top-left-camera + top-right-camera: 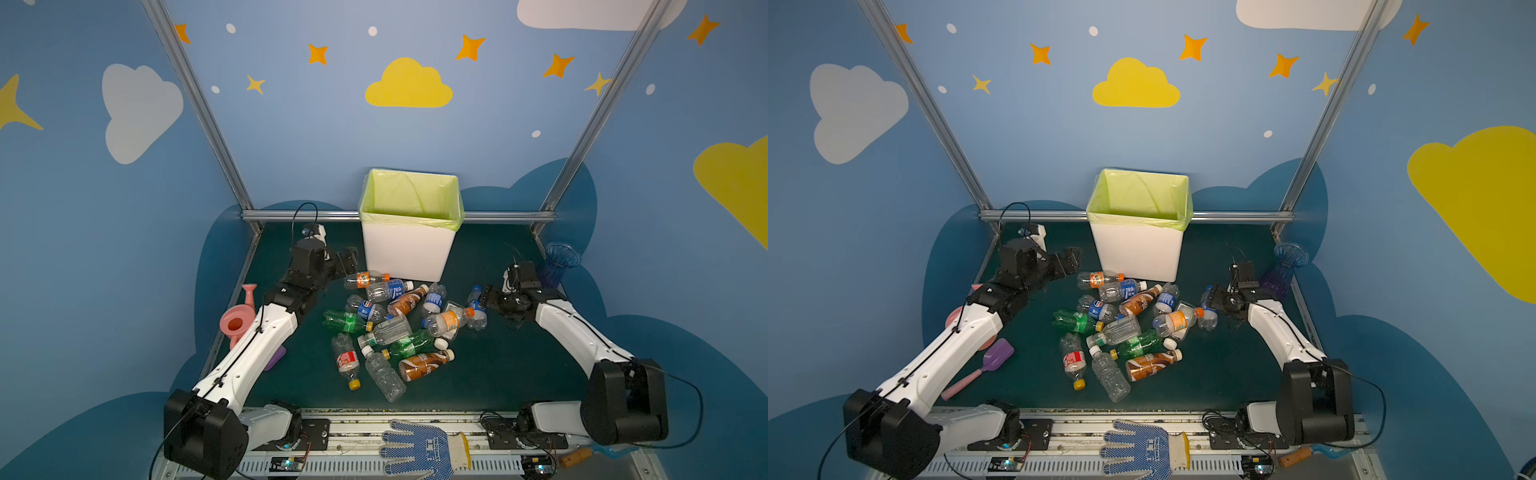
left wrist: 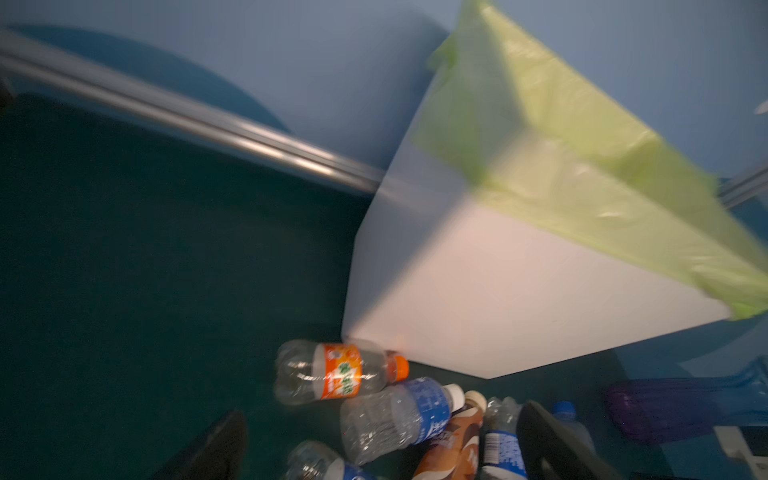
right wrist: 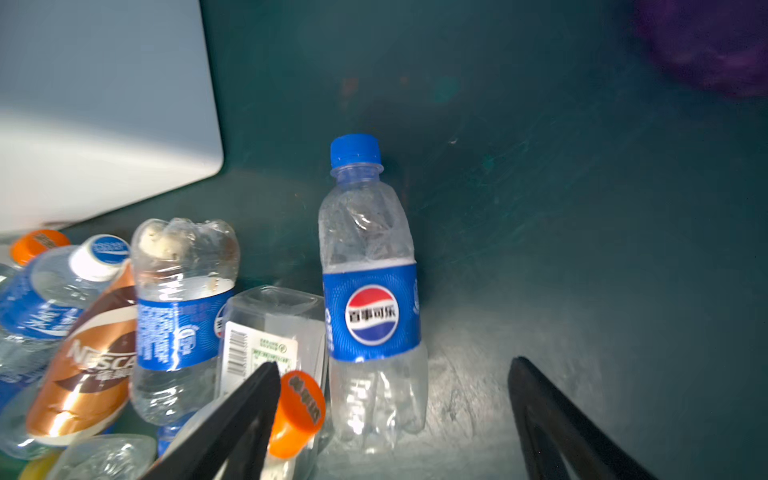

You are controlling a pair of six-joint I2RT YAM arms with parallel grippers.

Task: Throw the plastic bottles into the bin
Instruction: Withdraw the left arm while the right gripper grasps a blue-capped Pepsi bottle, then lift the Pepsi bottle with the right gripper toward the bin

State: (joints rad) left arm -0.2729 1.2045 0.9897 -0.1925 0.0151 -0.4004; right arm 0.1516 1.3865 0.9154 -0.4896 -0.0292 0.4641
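The left claw [image 1: 348, 258] stands wide apart and empty, just beside the bin [image 1: 405, 249] at its near left corner, close to an orange-label bottle [image 2: 332, 372]. Its arm stretches forward and inward. The right claw [image 3: 395, 415] is also apart, its fingers [image 3: 249, 415] either side of a Pepsi bottle [image 3: 374, 307], not clamped. That arm reaches in low. The other bottles [image 1: 390, 328] lie heaped on the mat [image 1: 498, 365] before the bin.

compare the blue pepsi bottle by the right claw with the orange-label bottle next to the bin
The pepsi bottle has a blue label and cap; the orange-label bottle has an orange cap. The pepsi bottle lies far right, in front of the right claw; the orange-label bottle lies by the bin. Both are clear and lying down.
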